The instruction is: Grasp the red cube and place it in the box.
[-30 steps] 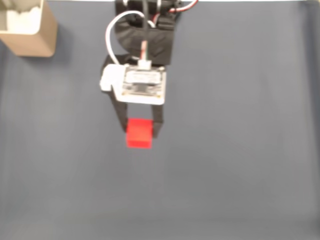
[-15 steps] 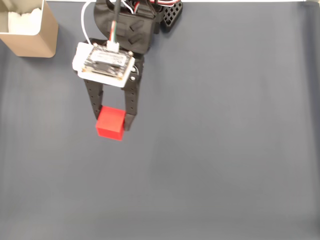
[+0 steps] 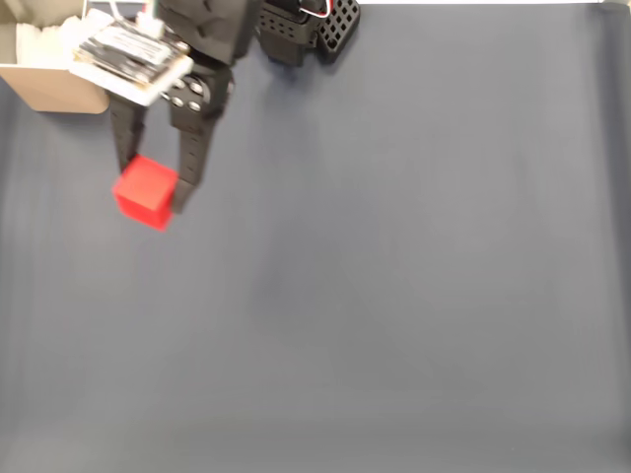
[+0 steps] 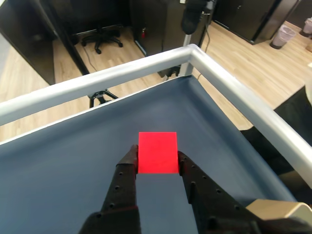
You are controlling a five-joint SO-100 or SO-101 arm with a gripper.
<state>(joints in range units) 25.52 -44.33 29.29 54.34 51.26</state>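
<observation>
Over the gray desk (image 3: 414, 296) my end effector (image 3: 150, 187) pinches the cube (image 3: 145, 191) up high so it can clear the box (image 3: 54, 87) wall.

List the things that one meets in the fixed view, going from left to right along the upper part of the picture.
The box → the red cube held in the pincer → the black arm base.

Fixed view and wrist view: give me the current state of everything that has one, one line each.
claw: shut on the red cube, raised off the table.
red cube: gripped between the two fingers, clear of the blue-grey table, not yet in the box.
box: at the fixed view's top left corner, upright, top open, partly covered by the arm.
</observation>
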